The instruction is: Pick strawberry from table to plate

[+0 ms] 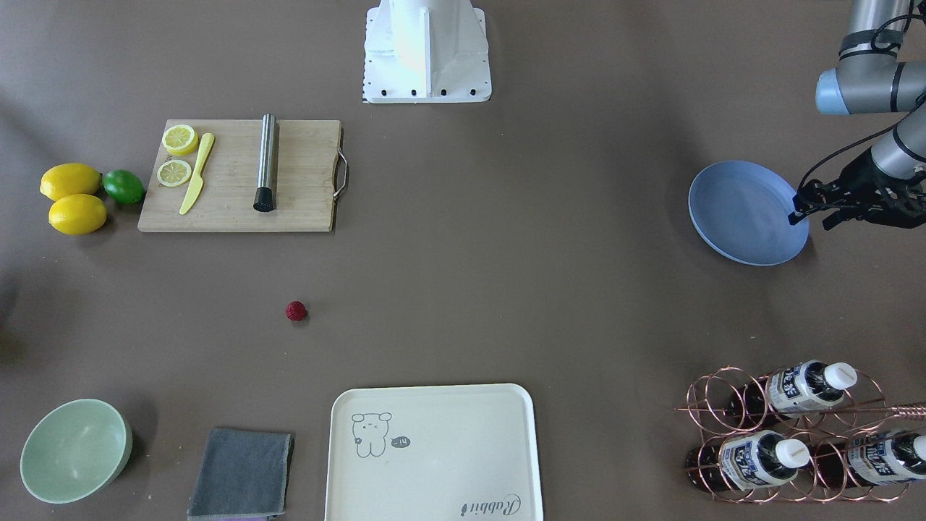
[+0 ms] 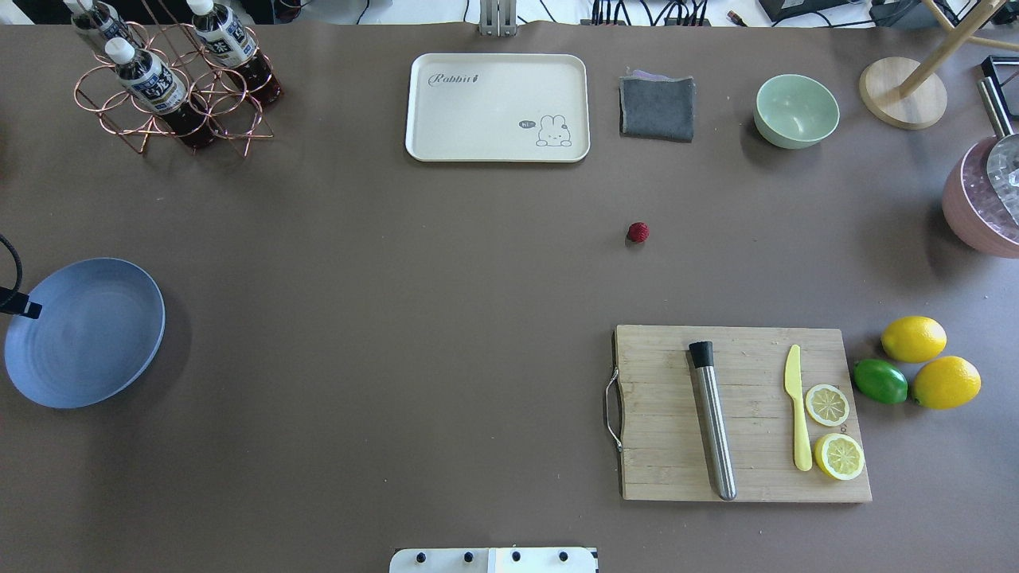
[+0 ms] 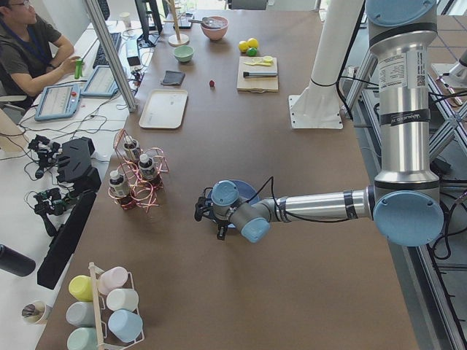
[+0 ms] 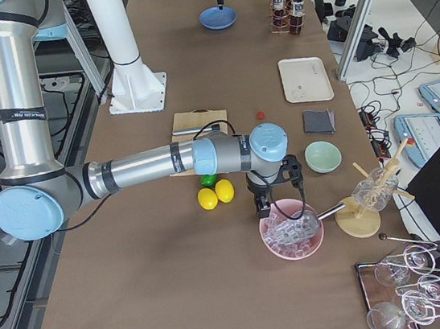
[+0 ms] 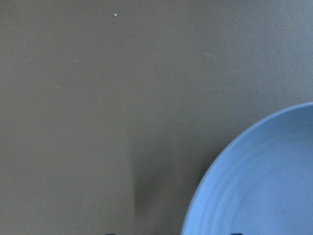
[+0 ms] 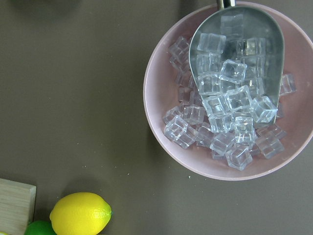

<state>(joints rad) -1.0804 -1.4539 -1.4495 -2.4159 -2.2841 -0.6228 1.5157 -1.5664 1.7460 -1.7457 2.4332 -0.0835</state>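
The strawberry (image 1: 296, 311) sits on the table (image 1: 506, 253), far from the plate (image 1: 745, 217); the left gripper (image 1: 810, 208) hangs by the plate's edge, fingers apart. The right gripper (image 4: 264, 203) is too hard to see; its fingers may be apart or together.

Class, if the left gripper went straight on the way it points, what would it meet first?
Most likely the plate, at its rim: the left gripper points down over that edge, though height is unclear.
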